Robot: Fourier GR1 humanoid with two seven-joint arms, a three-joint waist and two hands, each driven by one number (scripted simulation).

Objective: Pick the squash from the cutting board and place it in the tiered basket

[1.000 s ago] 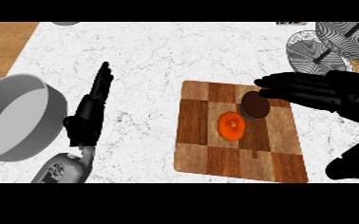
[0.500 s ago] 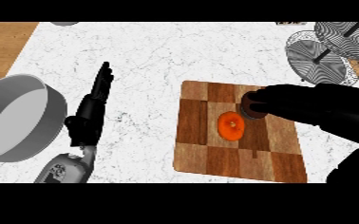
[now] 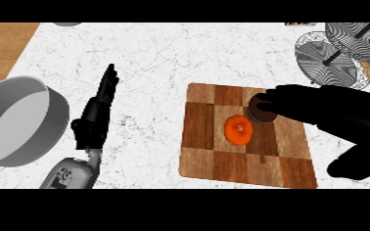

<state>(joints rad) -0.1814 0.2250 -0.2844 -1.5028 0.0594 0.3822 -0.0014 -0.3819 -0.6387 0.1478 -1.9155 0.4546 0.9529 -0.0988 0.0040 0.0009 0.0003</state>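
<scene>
Orange squash (image 3: 239, 129) lies on the cutting board (image 3: 217, 156); I see my right hand (image 3: 318, 108) beside it, fingers at a dark round disk, hiding the board's right edge; my left hand (image 3: 98, 111) rests open, well left.

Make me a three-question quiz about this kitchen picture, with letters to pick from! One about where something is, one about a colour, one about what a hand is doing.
1. Where is the squash?
A. on the cutting board
B. in the grey pan
C. in the tiered basket

2. What colour is it?
A. green
B. orange
C. white

3. What is the left hand doing?
A. holding the squash
B. gripping the pan
C. resting open

Answers: 1 A, it lies mid-board. 2 B, bright orange against the brown wood. 3 C, its fingers are straight, holding nothing, left of the board.
</scene>
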